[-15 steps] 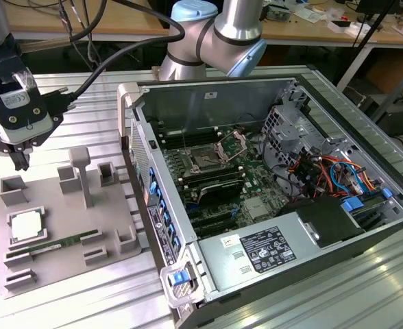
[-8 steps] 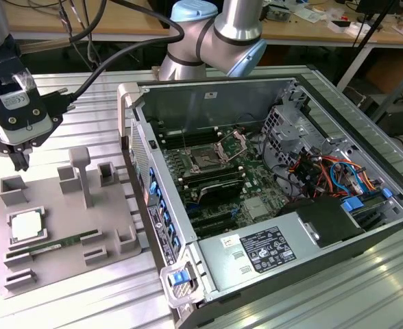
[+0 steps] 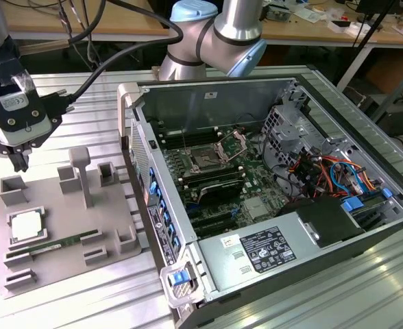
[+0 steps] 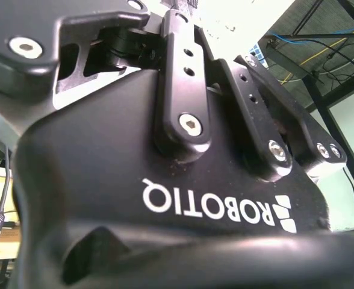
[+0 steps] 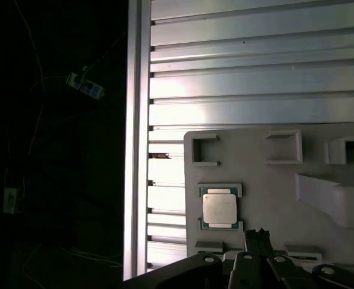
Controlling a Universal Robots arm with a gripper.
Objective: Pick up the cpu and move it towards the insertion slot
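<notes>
Well, at the exterior view's far left the gripper [image 3: 18, 161] is hanging over the back edge of the grey fixture tray [image 3: 54, 199], which is lying on the slatted metal table [image 3: 85, 301]; it is clenched shut on nothing, and it is touching none of the parts below it. Just towards the front from it, the cpu [image 3: 29, 225] is sitting flat in its square nest on the tray, silver top facing up; the first wrist view is showing the same cpu [image 5: 220, 208] in that nest, apart from the gripper. Beside the cpu, a thin green memory stick [image 3: 57, 243] is resting in a long groove of the tray. Further to the exterior view's right, the open computer case [image 3: 208, 86] is lying on its side; inside it, the insertion slot [image 3: 205, 161] is facing up with its metal frame raised, well apart from the cpu. Behind the case, the robot arm [image 3: 222, 27] is bending over the bench.
</notes>
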